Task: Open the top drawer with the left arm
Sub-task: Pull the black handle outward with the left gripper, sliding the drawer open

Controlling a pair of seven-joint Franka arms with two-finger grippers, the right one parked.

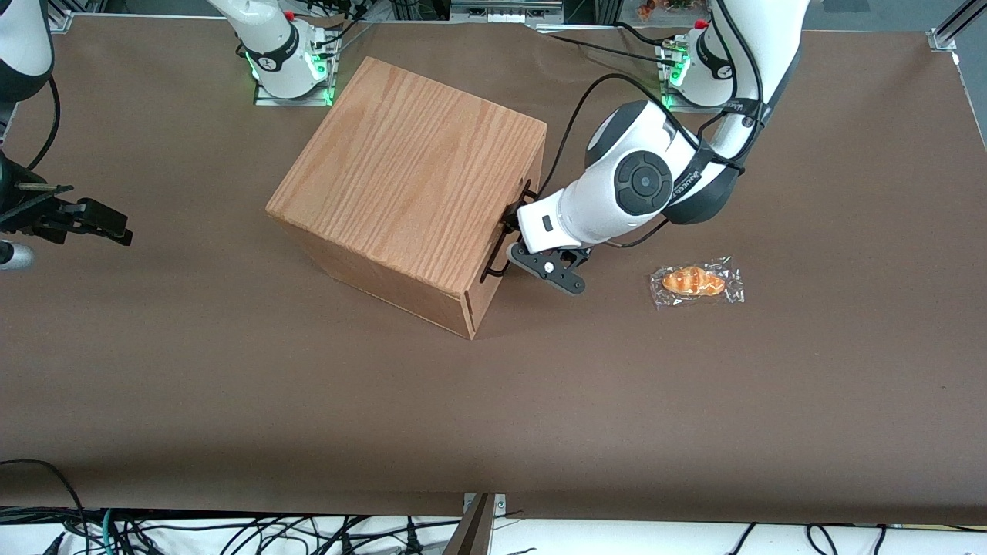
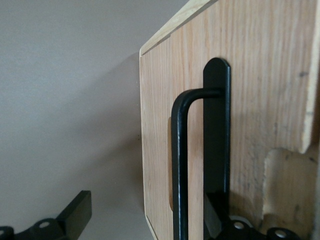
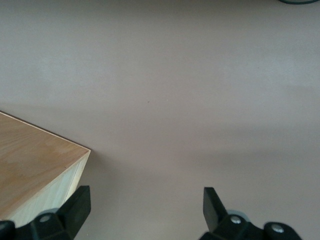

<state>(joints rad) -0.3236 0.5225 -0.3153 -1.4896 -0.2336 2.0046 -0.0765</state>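
Observation:
The oak-grain cabinet (image 1: 409,177) stands mid-table, its front turned toward the working arm's end. The top drawer (image 2: 260,100) looks flush with the cabinet front. Its thin black wire handle (image 2: 179,165) runs along that front; the same handle (image 1: 493,270) shows as a black loop at the cabinet's edge in the front view. My left gripper (image 1: 510,231) is right in front of the drawer at the handle. In the wrist view the gripper (image 2: 145,222) is open, with one finger (image 2: 75,215) off the drawer's edge and the other against the wood, so the handle bar lies between them untouched.
A wrapped bread roll (image 1: 696,282) lies on the brown table (image 1: 493,416) toward the working arm's end, nearer the front camera than the arm's elbow. The arm's black cable (image 1: 574,116) loops above the cabinet's corner. Arm bases stand at the table's back edge.

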